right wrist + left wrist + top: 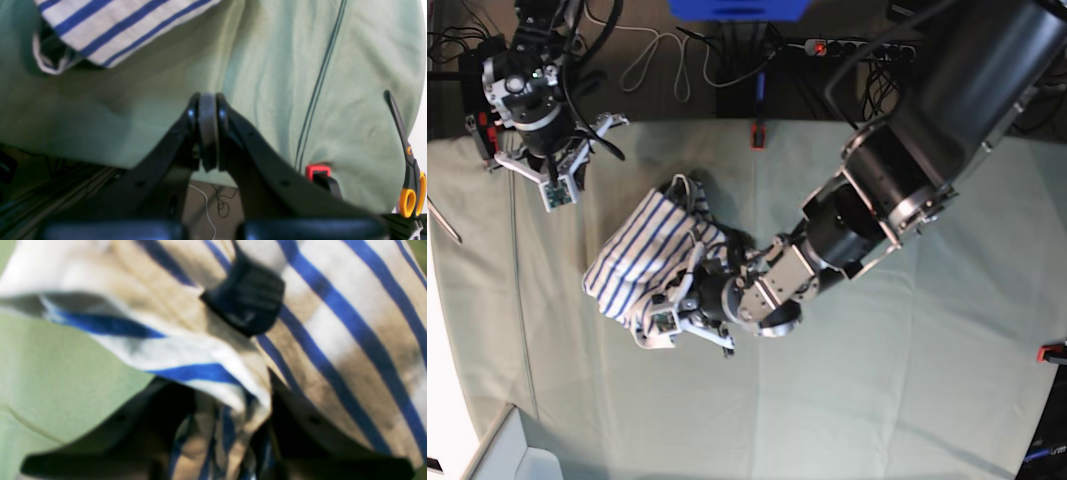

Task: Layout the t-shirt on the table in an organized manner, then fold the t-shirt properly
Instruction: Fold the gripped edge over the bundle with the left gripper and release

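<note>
T-shirt lies bunched in a loose heap on the table, left of centre in the base view, roughly at 9 o'clock from the table's middle. Not spread out; sleeves and hem cannot be told apart in the heap.

Left gripper is down at the heap's 4 o'clock edge. In the left wrist view its jaws are clamped on a gathered fold of the striped cloth, which runs up between the two black fingers. A small dark neck label shows at 12 o'clock from the pinched fold. View is blurred; how much cloth is caught cannot be told.

Right gripper is clenched with nothing between its pads, hanging over the table's edge near a red clamp. In the base view it sits at 11 o'clock from the heap, well apart from it. A corner of the shirt shows at 11 o'clock in the right wrist view.
</note>
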You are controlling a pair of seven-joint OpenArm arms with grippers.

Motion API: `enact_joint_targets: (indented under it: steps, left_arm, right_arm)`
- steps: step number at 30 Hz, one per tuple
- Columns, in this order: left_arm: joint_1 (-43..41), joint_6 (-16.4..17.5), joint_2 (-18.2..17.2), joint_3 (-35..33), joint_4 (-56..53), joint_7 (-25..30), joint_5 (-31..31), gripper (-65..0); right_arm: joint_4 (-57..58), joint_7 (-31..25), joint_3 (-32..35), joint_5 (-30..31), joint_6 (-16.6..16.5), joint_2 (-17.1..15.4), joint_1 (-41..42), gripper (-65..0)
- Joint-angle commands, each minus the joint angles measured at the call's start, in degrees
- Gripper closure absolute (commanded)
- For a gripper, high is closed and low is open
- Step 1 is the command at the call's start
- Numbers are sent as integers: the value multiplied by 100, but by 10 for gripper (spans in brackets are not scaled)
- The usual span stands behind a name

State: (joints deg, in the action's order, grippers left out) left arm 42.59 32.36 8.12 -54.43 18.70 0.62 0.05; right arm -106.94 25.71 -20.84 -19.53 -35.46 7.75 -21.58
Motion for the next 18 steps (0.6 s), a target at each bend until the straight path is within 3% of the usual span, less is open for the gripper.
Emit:
enact_joint_targets:
  steps: [1, 6, 13, 15, 18]
  left_arm:
    - [124, 109, 88, -20, 60, 144, 78, -3]
    - [124, 136, 88, -29, 280, 346, 447, -6]
    - [80, 153, 88, -38, 957, 338, 465, -8]
    - [80, 153, 88, -38, 957, 338, 465, -43]
    - [-52, 109, 88, -38, 965, 338, 465, -176]
  right_arm:
    - [-106, -114, -4, 41, 25, -6, 35, 0]
    - [-106, -114, -4, 41, 25, 3, 53, 0]
    - [-106, -114, -4, 32, 25, 3, 62, 0]
    - [-106, -114, -13, 32, 25, 3, 62, 0]
    - [-106, -114, -13, 32, 25, 3, 53, 0]
